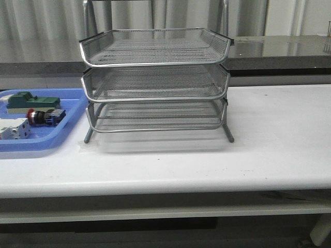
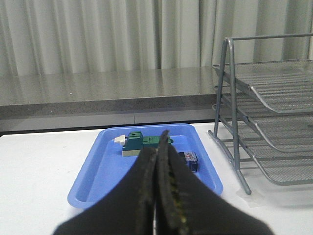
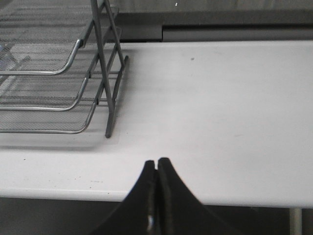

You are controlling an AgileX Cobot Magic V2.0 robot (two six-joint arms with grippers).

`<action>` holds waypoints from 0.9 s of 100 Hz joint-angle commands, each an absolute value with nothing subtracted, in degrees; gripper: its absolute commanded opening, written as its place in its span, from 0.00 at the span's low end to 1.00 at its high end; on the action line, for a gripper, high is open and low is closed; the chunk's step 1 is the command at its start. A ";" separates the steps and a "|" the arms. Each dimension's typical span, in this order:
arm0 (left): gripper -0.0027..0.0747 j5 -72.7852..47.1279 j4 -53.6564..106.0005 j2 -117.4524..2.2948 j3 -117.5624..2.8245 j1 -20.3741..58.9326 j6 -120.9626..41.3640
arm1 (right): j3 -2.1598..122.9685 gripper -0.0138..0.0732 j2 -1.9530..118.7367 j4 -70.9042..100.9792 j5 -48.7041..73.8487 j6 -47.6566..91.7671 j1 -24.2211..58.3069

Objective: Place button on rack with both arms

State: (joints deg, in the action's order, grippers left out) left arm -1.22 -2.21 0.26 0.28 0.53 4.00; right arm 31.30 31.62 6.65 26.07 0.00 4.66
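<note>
The button (image 1: pixel 45 117), with a red head and a blue-and-black body, lies in the blue tray (image 1: pixel 72 124) at the left of the table. In the left wrist view only its blue body (image 2: pixel 190 160) shows beside my fingers. The three-tier silver wire rack (image 1: pixel 155 82) stands mid-table; it also shows in the left wrist view (image 2: pixel 274 117) and the right wrist view (image 3: pixel 54 73). My left gripper (image 2: pixel 159 142) is shut and empty, short of the tray. My right gripper (image 3: pixel 157 164) is shut and empty over the table's front edge, right of the rack. Neither arm shows in the front view.
A green flat block (image 1: pixel 31 101) and a white boxy breaker (image 1: pixel 14 128) lie in the blue tray with the button. The green block also shows in the left wrist view (image 2: pixel 139 142). A dark counter (image 1: pixel 279 51) and curtains run behind the white table (image 1: pixel 269 144).
</note>
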 commanded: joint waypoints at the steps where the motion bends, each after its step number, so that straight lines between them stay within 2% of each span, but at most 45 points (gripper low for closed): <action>1: 0.01 3.31 -2.10 2.04 2.10 1.11 4.55 | 37.23 0.08 38.38 9.06 24.06 0.00 4.31; 28: 0.01 3.31 -2.10 2.04 2.10 1.11 4.55 | 40.77 0.08 49.87 14.36 19.00 0.00 4.31; 45: 0.01 3.31 -2.10 2.04 2.10 1.11 4.55 | 40.77 0.10 55.24 20.68 20.05 0.00 4.31; 53: 0.01 3.31 -2.10 2.04 2.10 1.11 4.55 | 40.77 0.19 57.73 24.51 21.47 0.00 4.31; 66: 0.01 3.31 -2.10 2.04 2.10 1.11 4.55 | 40.77 0.45 60.82 29.93 22.96 0.35 4.43; 73: 0.01 3.31 -2.10 2.04 2.10 1.11 4.55 | 40.77 0.56 62.14 32.06 22.87 0.91 4.91; 79: 0.01 3.31 -2.10 2.04 2.10 1.11 4.55 | 40.77 0.59 63.32 33.62 22.08 1.52 5.78; 90: 0.01 3.31 -2.10 2.04 2.10 1.11 4.55 | 40.77 0.59 65.89 37.33 19.45 3.84 8.04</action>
State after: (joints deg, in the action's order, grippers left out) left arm -1.22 -2.21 0.26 0.28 0.53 4.00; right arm 38.62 64.91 33.11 24.28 1.10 6.58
